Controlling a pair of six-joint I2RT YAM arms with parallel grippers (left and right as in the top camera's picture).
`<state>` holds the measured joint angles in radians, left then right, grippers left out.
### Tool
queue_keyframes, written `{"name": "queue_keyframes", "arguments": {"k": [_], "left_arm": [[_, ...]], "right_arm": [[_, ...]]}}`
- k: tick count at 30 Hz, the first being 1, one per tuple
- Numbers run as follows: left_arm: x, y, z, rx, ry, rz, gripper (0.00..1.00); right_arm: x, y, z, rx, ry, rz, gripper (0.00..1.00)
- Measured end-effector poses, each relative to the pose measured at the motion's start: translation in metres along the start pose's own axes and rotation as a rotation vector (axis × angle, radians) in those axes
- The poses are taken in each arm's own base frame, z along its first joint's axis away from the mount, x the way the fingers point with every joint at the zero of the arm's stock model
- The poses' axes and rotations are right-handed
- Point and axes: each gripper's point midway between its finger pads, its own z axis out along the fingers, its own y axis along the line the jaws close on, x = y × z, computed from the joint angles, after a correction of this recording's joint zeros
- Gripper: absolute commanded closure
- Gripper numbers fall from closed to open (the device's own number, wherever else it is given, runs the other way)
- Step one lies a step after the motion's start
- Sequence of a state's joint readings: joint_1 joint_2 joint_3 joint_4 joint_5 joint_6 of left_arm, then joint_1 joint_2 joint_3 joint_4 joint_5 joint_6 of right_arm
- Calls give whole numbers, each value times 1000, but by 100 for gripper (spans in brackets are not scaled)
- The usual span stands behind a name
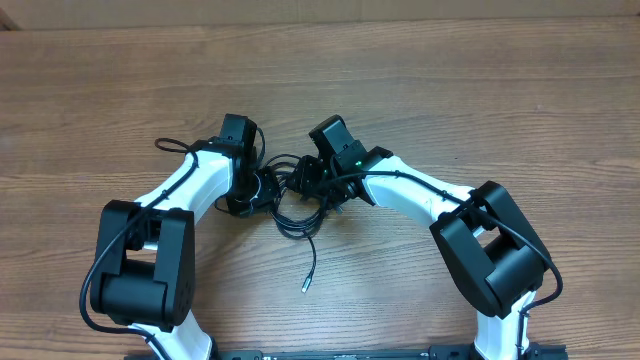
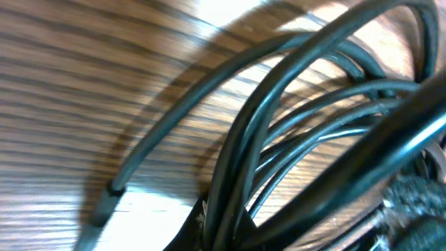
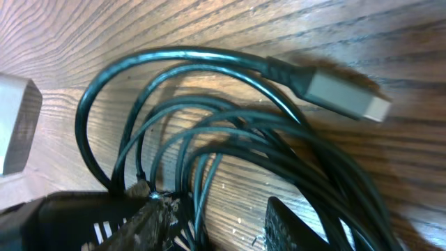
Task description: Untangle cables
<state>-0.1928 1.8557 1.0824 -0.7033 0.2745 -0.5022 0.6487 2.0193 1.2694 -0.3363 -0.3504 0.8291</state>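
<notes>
Clamped together at the left gripper point(image 1: 258, 190), buried in the cables point(image 1: 295, 212) (grip on a cord unclear); spread apart at the right gripper point(image 3: 216, 215), straddling strands.

Thin flexible cord cables point(image 3: 209, 132): black, faint greenish sheen, no pattern. Rectangular metal plug end point(image 3: 345, 94): silver-grey. Wooden table top point(image 1: 450, 90): mid-brown, darker streaked grain. Jointed robot arms point(image 1: 185, 185): white shells, black joints; small green light point(image 1: 352, 163) on the right one.
</notes>
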Motion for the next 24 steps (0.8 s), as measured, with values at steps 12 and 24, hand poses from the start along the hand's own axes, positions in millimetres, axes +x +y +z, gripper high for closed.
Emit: {"name": "queue_keyframes", "arguments": {"k": [12, 24], "left_arm": [[20, -70, -107, 314, -112, 162, 96], [33, -84, -111, 408, -46, 175, 96]], "right_arm": [[1, 7, -5, -75, 53, -46, 63], [8, 22, -95, -295, 179, -223, 46]]}}
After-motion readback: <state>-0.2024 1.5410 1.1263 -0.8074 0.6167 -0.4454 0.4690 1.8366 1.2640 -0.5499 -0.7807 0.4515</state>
